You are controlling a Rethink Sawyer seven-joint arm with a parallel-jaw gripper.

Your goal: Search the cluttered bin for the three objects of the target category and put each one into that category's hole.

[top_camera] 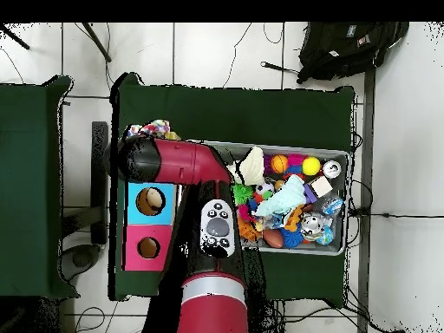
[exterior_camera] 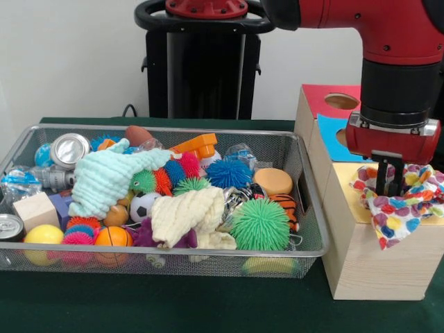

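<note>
Pale wooden box with red, blue and yellow top panels stands right of the wire mesh bin of clutter on the green surface. Over its near yellow panel, the tool is closed on a polka-dot cloth, which should be pushed fully into the hole before release. Only the overhead view shows both far holes clearly; the front view alone shows the grip.

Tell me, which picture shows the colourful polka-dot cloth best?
The front view: the colourful polka-dot cloth lies spread on the pale wooden box under the gripper. The overhead view shows only a small bunch of it beside the red arm.
</note>
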